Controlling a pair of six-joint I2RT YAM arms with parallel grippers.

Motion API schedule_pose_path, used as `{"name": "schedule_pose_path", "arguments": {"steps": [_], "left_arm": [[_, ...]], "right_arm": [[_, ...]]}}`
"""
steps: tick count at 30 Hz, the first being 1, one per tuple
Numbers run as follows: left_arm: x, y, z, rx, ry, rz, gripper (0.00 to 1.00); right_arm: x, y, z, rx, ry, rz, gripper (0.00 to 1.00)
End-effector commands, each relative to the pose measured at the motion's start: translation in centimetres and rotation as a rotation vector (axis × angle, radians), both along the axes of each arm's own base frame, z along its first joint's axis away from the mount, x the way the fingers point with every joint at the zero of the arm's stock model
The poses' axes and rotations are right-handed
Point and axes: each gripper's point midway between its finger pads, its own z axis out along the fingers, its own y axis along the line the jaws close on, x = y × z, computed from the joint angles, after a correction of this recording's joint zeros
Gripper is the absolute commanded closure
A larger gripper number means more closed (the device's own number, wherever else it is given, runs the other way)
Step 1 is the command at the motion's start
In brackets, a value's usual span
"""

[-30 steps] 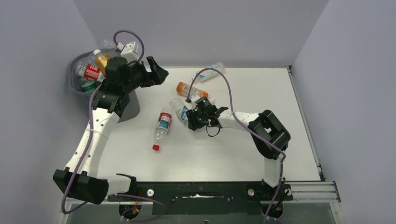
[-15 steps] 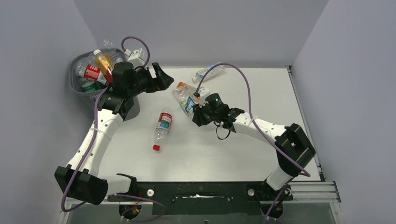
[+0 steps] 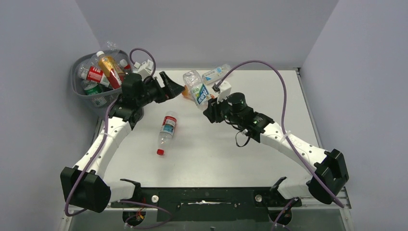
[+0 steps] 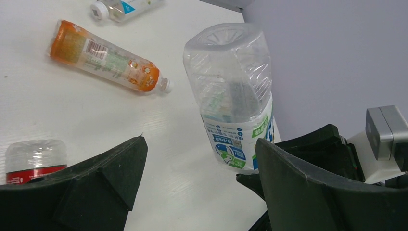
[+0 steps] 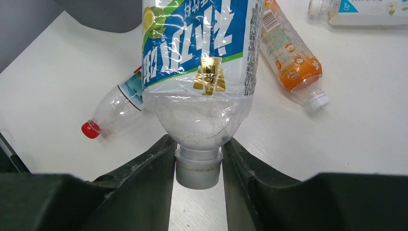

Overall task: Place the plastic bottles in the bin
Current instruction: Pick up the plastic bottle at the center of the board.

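Blue-labelled bottle (image 5: 199, 57) is clamped at the neck by my right claw (image 5: 198, 161), cap toward the wrist and base pointing away, lifted clear of the desk (image 3: 231, 159). A second ago this claw was low on the desk among the loose bottles; it has since risen and carried the bottle up with it. My left claw (image 4: 199, 159) stands with its fingers apart and nothing between them. It has swung away from the bin (image 3: 79, 72) toward the centre and now faces the held bottle, near it but not touching.

I judge this to be a handover in preparation, since the bin stands at the far-left corner on the left arm's side.

Below the meeting point an orange bottle (image 4: 108, 60) lies on its side. A red-capped bottle (image 3: 167, 131) lies nearer the bases, and a white-capped bottle (image 3: 215, 73) sits by the back edge. The binned bottles (image 3: 98, 72) number several already. Three remain on the desk and one is in transit.

Risk noted: the thin wall may buckle or slip if the left claw closes off-centre.
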Motion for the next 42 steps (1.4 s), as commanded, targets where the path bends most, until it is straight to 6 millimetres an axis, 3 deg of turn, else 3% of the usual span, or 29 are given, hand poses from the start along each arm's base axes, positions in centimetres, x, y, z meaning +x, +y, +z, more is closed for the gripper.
{"name": "schedule_pose_path", "arguments": {"steps": [1,11,34,39,42], "left_arm": [[-0.9,-1.6,4.4,-0.149,-0.127,-0.045,0.16],[-1.5,-3.6,4.0,-0.281,-0.132,-0.083,0.16],[-1.4,-5.5,3.1,-0.296,-0.128,-0.084,0.16],[-1.4,-5.5,3.6,-0.265,-0.147,-0.092,0.33],[-1.3,-5.6,4.1,-0.228,-0.161,-0.102,0.48]], "right_arm": [[-0.4,0.1,3.1,0.080,-0.065,0.007,0.72],[-2.0,1.0,3.7,0.096,-0.074,0.067,0.72],[-4.7,2.5,5.1,0.215,-0.091,0.185,0.72],[-4.8,2.6,5.3,0.224,-0.089,0.193,0.68],[-4.9,2.6,5.3,0.227,-0.083,0.194,0.46]]}}
